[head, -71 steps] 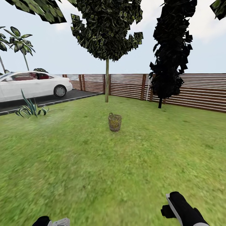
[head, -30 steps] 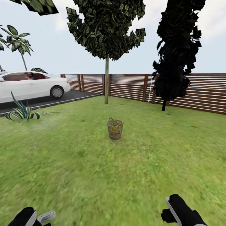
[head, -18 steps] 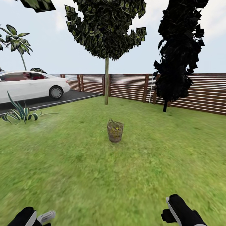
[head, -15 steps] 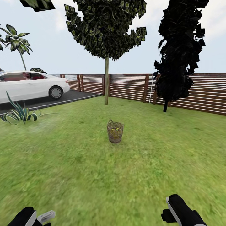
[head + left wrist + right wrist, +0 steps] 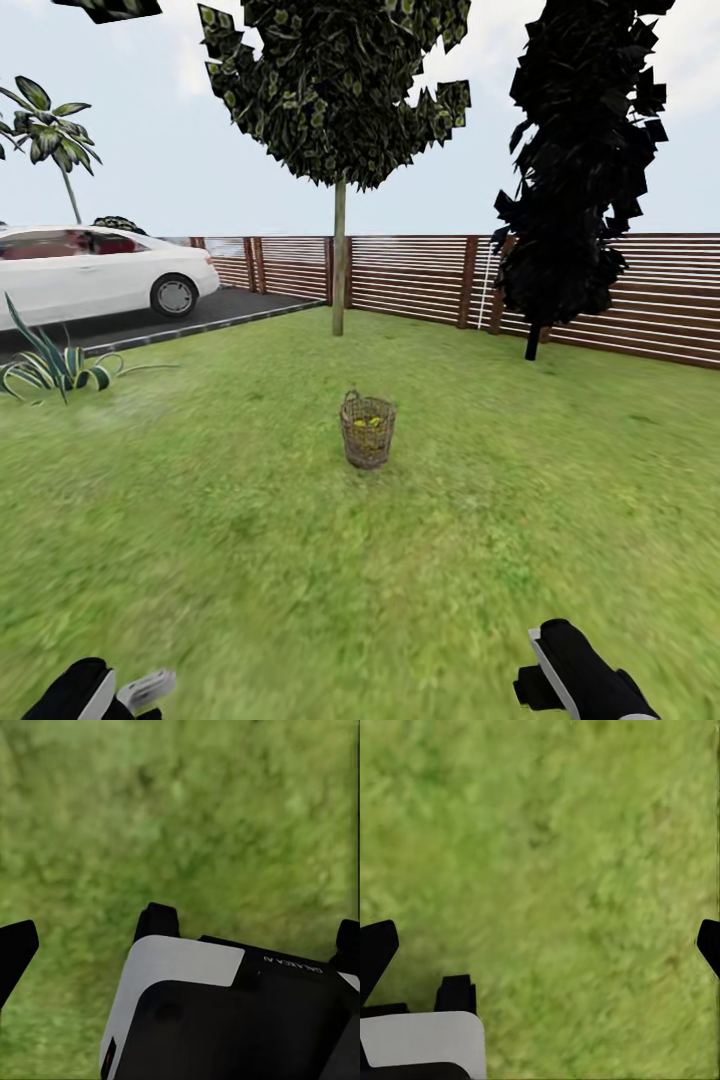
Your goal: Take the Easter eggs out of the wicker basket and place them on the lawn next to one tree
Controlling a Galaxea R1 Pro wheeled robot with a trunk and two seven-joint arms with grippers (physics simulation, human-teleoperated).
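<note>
Approach is the step in hand: the basket (image 5: 367, 430) stands upright on the lawn (image 5: 250, 540), well ahead of the robot, with yellow eggs (image 5: 368, 421) showing through its weave. Beyond it, near the fence (image 5: 620, 290), rises the thin-trunked tree (image 5: 339, 260). Both arms hang low over bare grass; the left gripper (image 5: 178, 945) and right gripper (image 5: 540, 945) each have fingertips spread wide, holding nothing. Next, I judge, the base must close in until the basket is within reach.
</note>
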